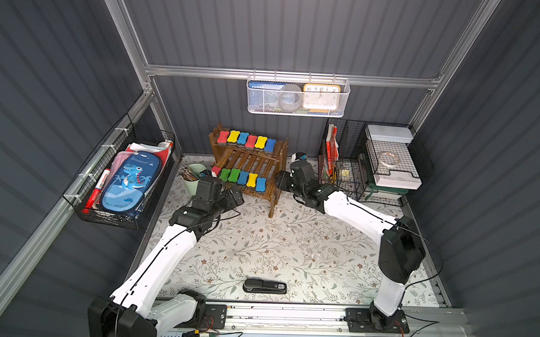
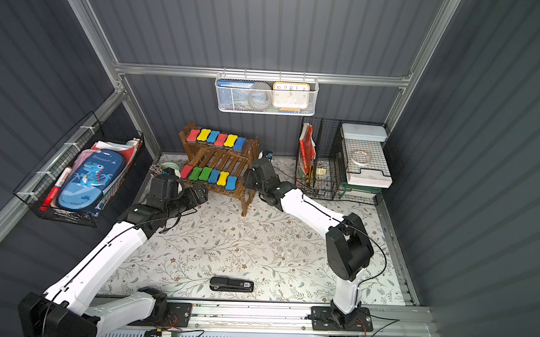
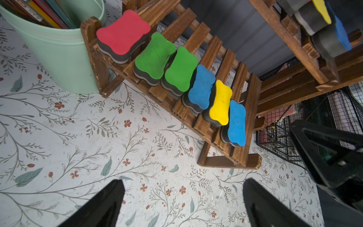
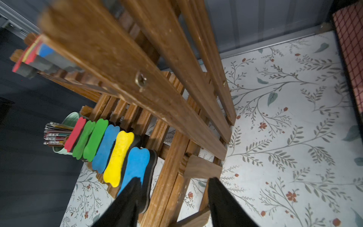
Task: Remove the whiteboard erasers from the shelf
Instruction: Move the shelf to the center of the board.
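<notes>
A: In a top view, where are the whiteboard erasers [image 1: 246, 140] sitting?
B: Lining both tiers of the shelf [image 1: 272, 204], ahead of the left gripper [image 1: 236, 197], beside the right gripper [image 1: 279, 180].
A: Left wrist?
B: Fingers [image 3: 110, 200] gaping wide, gripping nothing.
A: Right wrist?
B: Jaws standing apart, straddling the shelf's end post; one finger [image 4: 127, 196] is crossing the end blue eraser [image 4: 137, 163].
</notes>
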Controlling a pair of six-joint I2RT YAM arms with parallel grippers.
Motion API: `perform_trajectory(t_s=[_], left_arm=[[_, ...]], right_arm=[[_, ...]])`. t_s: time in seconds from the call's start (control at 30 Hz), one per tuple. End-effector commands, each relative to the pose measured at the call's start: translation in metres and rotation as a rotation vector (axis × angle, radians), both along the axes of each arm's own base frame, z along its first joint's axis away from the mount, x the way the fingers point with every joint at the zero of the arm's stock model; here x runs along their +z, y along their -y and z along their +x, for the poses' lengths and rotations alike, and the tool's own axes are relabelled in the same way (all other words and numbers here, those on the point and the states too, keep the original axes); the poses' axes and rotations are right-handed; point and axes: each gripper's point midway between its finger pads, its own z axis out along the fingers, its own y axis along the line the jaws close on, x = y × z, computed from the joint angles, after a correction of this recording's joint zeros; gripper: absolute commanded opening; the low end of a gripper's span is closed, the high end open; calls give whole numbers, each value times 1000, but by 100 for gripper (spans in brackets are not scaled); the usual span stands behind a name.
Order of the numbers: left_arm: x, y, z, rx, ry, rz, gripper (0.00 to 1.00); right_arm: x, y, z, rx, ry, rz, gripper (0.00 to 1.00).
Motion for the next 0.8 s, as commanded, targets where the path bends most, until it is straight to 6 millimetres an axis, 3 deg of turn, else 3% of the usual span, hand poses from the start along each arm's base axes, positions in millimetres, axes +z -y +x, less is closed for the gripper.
perform_trajectory(t_s=[0.0, 0.17, 0.77], left_arm=[[-4, 2, -3, -27, -20, 22, 99], [-5, 2, -2, -25, -24, 22, 99], [-6, 0, -4, -17, -30, 31, 99]], right_arm=[[-8, 2, 9, -36, -35, -36, 50], [-22, 1, 17, -72, -78, -56, 48], [-38, -6, 26, -95, -114, -61, 30]])
